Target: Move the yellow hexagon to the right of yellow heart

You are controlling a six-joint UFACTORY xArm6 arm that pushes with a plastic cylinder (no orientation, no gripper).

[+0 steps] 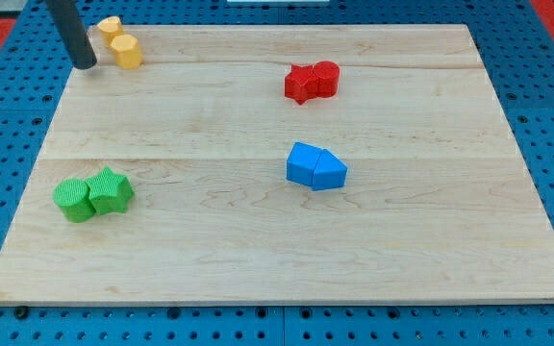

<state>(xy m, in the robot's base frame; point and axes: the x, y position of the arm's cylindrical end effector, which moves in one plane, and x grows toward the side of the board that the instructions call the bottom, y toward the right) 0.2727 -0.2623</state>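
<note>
The yellow hexagon (126, 51) sits near the view's top left corner of the wooden board (277, 240). The yellow heart (110, 27) lies just above and left of it, touching it. My tip (86, 63) is on the board's left edge, a little to the left of the yellow hexagon and slightly below it, with a small gap between them. The rod rises up and left out of the view.
Two red blocks (312, 81) touch each other at the top centre-right. Two blue blocks (315, 167) touch at the centre-right. Two green blocks (93, 194) touch at the lower left. A blue pegboard (546, 115) surrounds the board.
</note>
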